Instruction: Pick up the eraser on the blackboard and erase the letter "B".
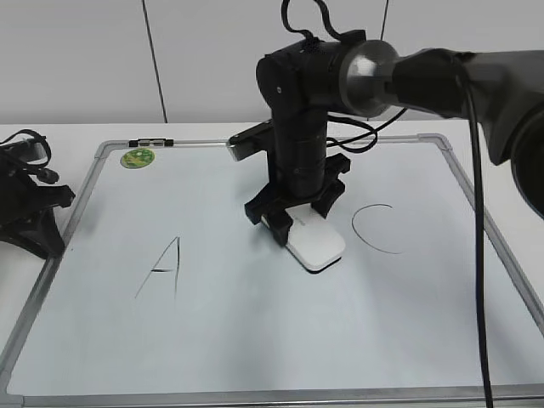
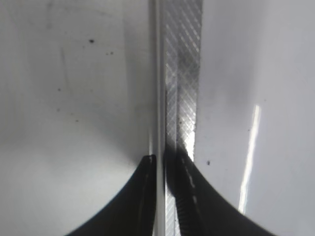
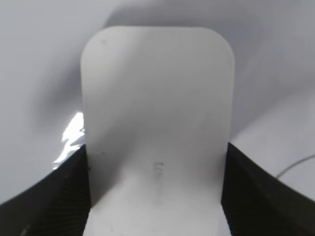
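Nearest the camera on the whiteboard (image 1: 255,340), a hand-drawn "A" (image 1: 161,268) sits left and a "C" (image 1: 376,228) right, with the white eraser (image 1: 316,242) lying flat between them, and no "B" can be seen there. Over it the right gripper (image 1: 297,217) has its jaws clamped against the eraser's two long sides, while the left gripper (image 2: 161,169), nearly closed and empty, rests at the board's left frame. Farther back, a round green magnet (image 1: 137,157) sits in the board's top left corner, before a pale wall.
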### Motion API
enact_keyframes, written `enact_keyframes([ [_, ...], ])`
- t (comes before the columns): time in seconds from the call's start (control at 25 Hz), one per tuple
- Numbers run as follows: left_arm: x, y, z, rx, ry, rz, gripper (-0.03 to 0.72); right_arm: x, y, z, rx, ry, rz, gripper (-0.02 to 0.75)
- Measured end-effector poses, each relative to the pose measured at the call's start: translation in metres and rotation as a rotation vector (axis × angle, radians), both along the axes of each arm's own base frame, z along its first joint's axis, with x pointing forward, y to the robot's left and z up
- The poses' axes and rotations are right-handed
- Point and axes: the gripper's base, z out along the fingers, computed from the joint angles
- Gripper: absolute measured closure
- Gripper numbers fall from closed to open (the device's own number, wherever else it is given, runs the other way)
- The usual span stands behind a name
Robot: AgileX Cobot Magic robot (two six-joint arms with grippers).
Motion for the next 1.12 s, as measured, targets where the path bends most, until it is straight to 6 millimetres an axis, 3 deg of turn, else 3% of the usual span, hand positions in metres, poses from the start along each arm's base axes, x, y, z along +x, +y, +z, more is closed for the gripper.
enact_keyframes([
  [0.08,0.000,0.000,0.000,0.000,0.000,0.000,0.601,0.005,-0.004,0.005,-0.016,-0.024,-0.001,0.201],
  [0.16,0.000,0.000,0.000,0.000,0.000,0.000,0.601,0.011,-0.008,0.022,-0.005,-0.072,-0.008,0.201],
  [0.36,0.000,0.000,0.000,0.000,0.000,0.000,0.599,0.008,-0.016,0.098,0.082,-0.231,-0.032,0.201],
  [0.52,0.000,0.000,0.000,0.002,-0.002,-0.001,0.597,0.003,-0.036,0.132,0.114,-0.282,-0.080,0.201],
  [0.76,0.000,0.000,0.000,0.003,-0.002,-0.002,0.596,0.001,-0.089,0.147,0.097,-0.276,-0.203,0.201],
  [0.92,0.000,0.000,0.000,0.003,-0.002,-0.002,0.593,-0.010,-0.123,0.139,0.064,-0.219,-0.277,0.201],
  [1.12,0.000,0.000,0.000,0.003,-0.002,-0.002,0.591,-0.025,-0.163,0.116,0.057,-0.137,-0.376,0.201],
])
